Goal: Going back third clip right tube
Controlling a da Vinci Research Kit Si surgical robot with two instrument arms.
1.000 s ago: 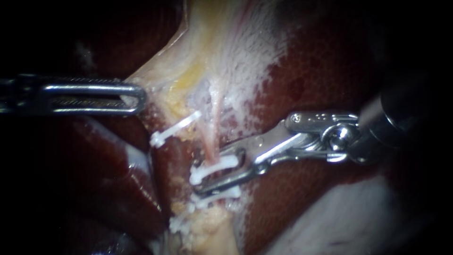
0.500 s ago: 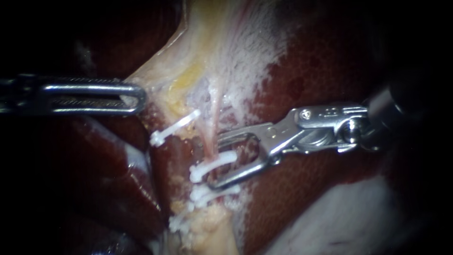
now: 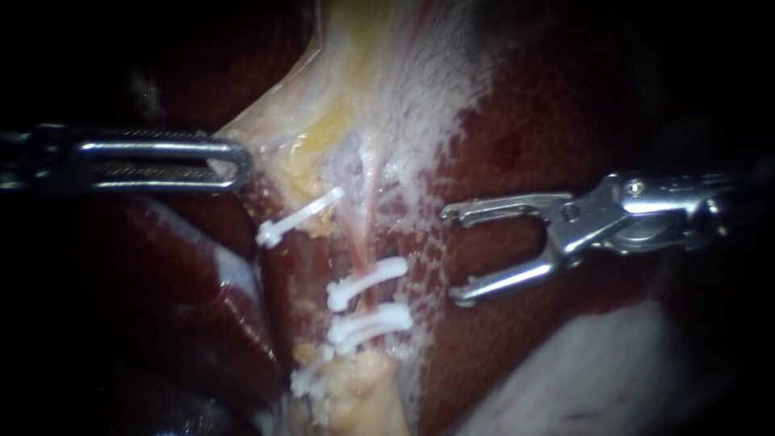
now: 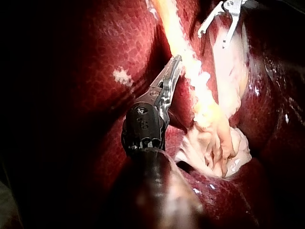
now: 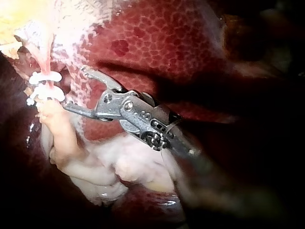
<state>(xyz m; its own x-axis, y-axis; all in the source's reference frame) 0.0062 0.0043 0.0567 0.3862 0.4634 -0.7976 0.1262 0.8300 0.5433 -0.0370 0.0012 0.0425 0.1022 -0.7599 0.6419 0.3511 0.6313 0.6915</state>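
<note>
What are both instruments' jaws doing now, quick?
Left instrument: shut on tissue.
Right instrument: open, holding nothing.

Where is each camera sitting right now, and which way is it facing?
Endoscope: close in, facing the clipped tube; left instrument and open right instrument show.
Left wrist: behind the left instrument, looking along it to pale tissue.
Right wrist: behind the right instrument, facing the clips.
Shared: both wrist views show the right instrument.

Left instrument [image 3: 230,165]: shaft cut off by the endoscope view's left edge.
Right instrument [image 3: 450,256]: shaft lost in darkness at right; blurred in its wrist view.
Lowest clip [image 3: 303,381]: outline indistinct amid fatty tissue [image 3: 363,391].
</note>
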